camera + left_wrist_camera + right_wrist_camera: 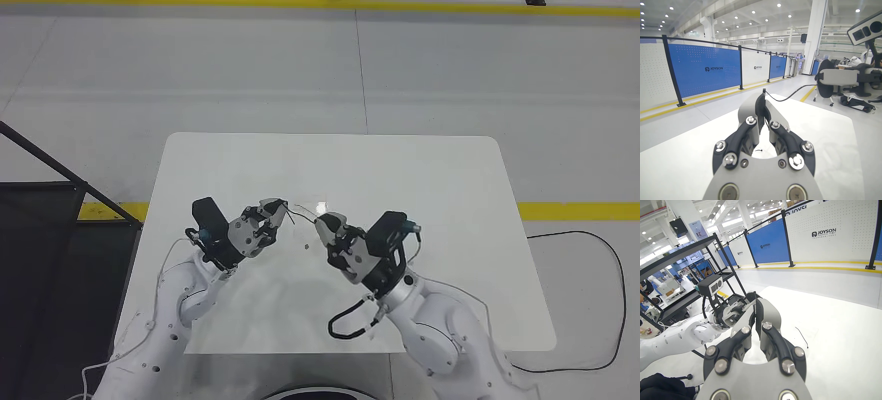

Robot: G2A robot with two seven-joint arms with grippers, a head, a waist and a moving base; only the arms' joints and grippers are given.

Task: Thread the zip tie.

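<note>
Both hands were raised over the near half of the white, round-cornered tabletop, facing each other across a small gap.

Left hand: ribbed pads pressed together on one end of the thin black plastic zip tie. The tie's small square head stood just past the fingertips. From there the strap ran out in a shallow downward curve, clear of the tabletop, to the right hand.

Right hand: pads drawn narrow, gripping the other end of the same zip tie. A short length of strap stuck up beyond the fingertips, close to the left hand's tip. Whether the tail had entered the head could not be made out.

A second thin black tie lay flat and loose on the tabletop, beside the right hand and touching neither arm.

Beyond the tabletop's far edge, a fence of blue and white perforated panels stood on black posts. Several panels carried a small logo with a line of lettering beside it. A yellow floor line ran past the tabletop's sides. A black metal shelving frame stood off the tabletop's left side.
</note>
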